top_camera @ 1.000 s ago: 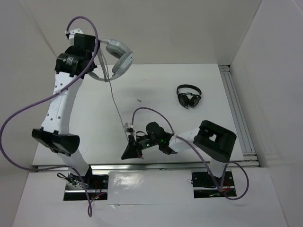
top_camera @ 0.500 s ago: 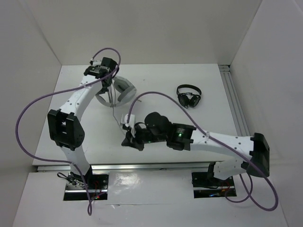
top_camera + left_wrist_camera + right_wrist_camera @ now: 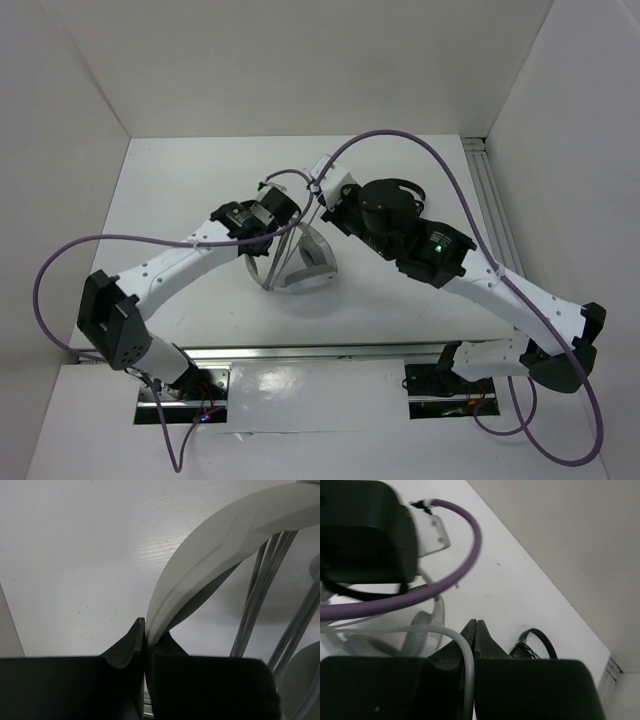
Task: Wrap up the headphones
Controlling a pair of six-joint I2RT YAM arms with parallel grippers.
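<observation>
So the left tool (image 3: 145,626) is pinched tight on the band (image 3: 200,565) of the headphones (image 3: 300,265), and the right tool (image 3: 476,626) is squeezed onto the cable (image 3: 466,652). In the last half second the left arm swung the headphones from back left to mid table (image 3: 180,190), and the right tool hopped from the near side to behind them. A few strands cross inside the band, so I reckon another loop is going on.

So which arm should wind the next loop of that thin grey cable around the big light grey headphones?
Probably right. The right gripper is shut on the thin grey cable, while the left gripper clamps the light grey over-ear headphones by the headband.
</observation>
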